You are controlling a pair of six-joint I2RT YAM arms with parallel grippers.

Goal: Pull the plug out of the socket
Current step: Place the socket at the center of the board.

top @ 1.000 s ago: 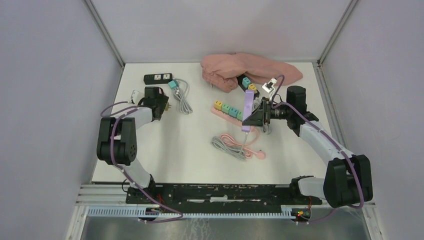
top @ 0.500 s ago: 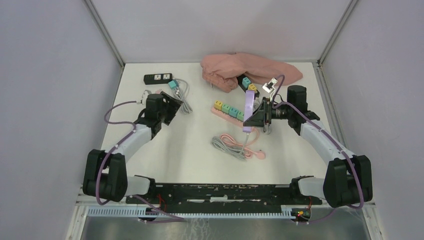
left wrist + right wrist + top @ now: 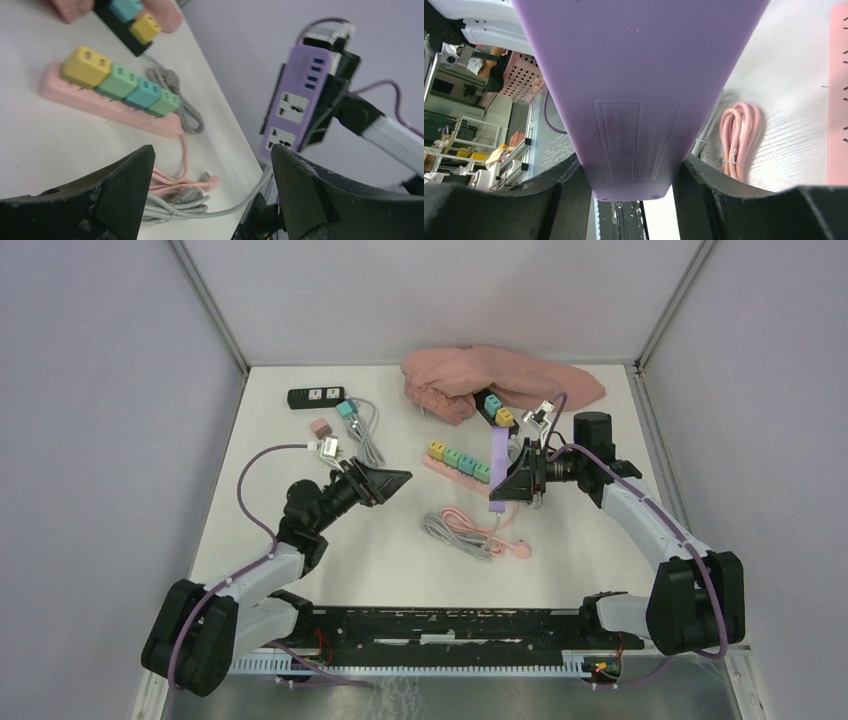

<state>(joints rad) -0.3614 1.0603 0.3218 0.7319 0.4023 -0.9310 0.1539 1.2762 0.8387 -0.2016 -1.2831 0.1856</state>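
My right gripper (image 3: 506, 484) is shut on a purple power strip, the socket (image 3: 498, 462), and holds it level on its long edge above the table. From below, the right wrist view shows its underside (image 3: 639, 90) clamped between both fingers. The left wrist view has its face (image 3: 299, 106), and the outlets there look empty. A small pink plug (image 3: 320, 427) lies loose on the table at the back left. My left gripper (image 3: 392, 480) hovers left of the middle, pointing at the purple strip, open with nothing between its fingers (image 3: 212, 155).
A black strip (image 3: 315, 396) and a teal plug with a grey cord (image 3: 347, 410) lie at the back left. A pink cloth (image 3: 500, 375) sits at the back. A pink strip with coloured adapters (image 3: 455, 460) lies centre. Pink and grey cord coils (image 3: 470, 530) lie nearer me.
My left arm has swung from the back left toward the middle, opening wider. The pink plug now lies uncovered near the teal one. The right gripper has kept its hold on the purple strip.
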